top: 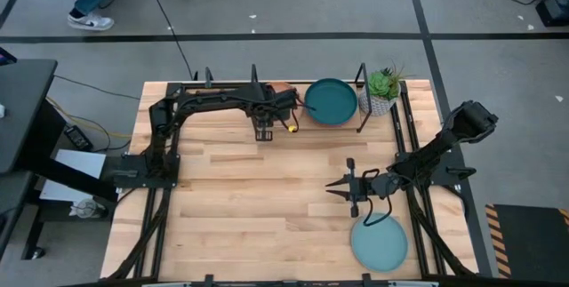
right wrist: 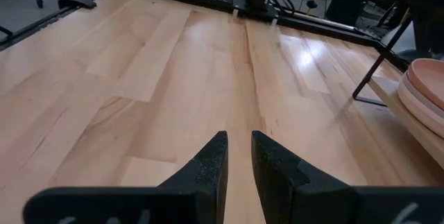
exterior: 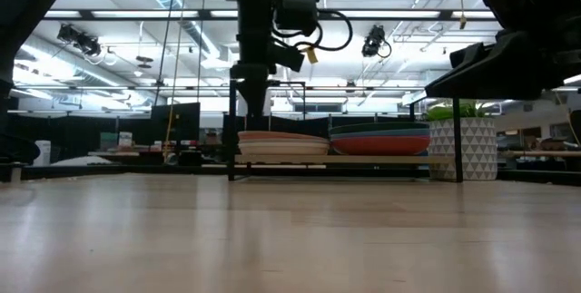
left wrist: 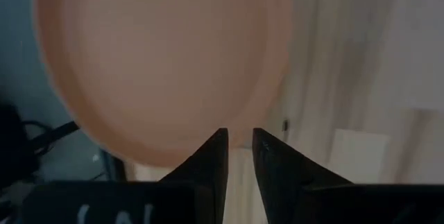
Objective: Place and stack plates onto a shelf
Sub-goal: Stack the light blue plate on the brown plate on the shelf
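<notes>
The black rod shelf (top: 362, 100) stands at the table's far edge. Its right stack is topped by a dark teal plate (top: 331, 100), with blue and orange plates (exterior: 379, 139) under it. The left stack (exterior: 283, 143) is topped by a terracotta plate (left wrist: 159, 64). My left gripper (left wrist: 239, 148) hovers over that plate's near rim, pointing steeply down, narrowly open with nothing between its fingers. A light aqua plate (top: 379, 243) lies flat on the table at the near right. My right gripper (top: 342, 189) waits beside it, open, with nothing between its fingers (right wrist: 239, 154).
A small green plant (top: 382, 91) in a white patterned pot stands at the shelf's right end. Bare wooden tabletop (top: 249, 207) spreads across the middle and near left. A person's shoe (top: 89, 20) shows on the floor beyond the table.
</notes>
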Robot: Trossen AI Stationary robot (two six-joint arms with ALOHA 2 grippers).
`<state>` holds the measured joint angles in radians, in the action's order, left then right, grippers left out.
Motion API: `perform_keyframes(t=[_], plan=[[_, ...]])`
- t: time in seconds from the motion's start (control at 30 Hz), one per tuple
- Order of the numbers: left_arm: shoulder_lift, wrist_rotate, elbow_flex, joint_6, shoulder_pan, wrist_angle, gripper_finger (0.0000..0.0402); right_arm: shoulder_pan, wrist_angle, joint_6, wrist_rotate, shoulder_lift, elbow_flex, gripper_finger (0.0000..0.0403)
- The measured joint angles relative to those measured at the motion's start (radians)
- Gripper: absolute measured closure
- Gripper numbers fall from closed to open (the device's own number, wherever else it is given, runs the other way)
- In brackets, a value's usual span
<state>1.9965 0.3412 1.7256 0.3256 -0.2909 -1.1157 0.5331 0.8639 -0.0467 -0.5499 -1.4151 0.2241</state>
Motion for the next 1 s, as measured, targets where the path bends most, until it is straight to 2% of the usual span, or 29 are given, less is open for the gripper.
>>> perform_keyframes(t=[0.1, 0.23, 0.47, 0.67, 0.77, 0.87, 1.0], plan=[[0.0, -0.047, 0.0, -0.001, 0.004, 0.011, 0.0327, 0.008, 0.003, -0.001, 0.0, 0.0, 0.0, 0.0331], [0.0, -0.047, 0.0, 0.001, 0.028, 0.032, 0.0327, 0.02, 0.014, -0.01, 0.0, 0.0, 0.0, 0.0331], [-0.063, -0.054, 0.006, -0.032, 0.175, 0.108, 0.0347, 0.034, 0.011, -0.027, -0.034, 0.0, 0.0, 0.0331], [-0.071, -0.256, 0.002, -0.169, 0.33, 0.143, 0.0362, 0.035, 0.009, 0.002, -0.034, 0.0, 0.0, 0.0331], [-0.05, -0.271, -0.015, -0.184, 0.414, 0.153, 0.0363, 0.035, 0.014, 0.028, -0.034, 0.005, 0.006, 0.0331], [-0.054, -0.274, -0.087, -0.187, 0.482, 0.23, 0.0363, 0.035, -0.055, 0.082, -0.03, 0.005, 0.037, 0.0331], [-0.063, -0.275, -0.181, -0.216, 0.539, 0.304, 0.0363, 0.034, -0.321, 0.196, 0.027, 0.003, 0.124, 0.0331]])
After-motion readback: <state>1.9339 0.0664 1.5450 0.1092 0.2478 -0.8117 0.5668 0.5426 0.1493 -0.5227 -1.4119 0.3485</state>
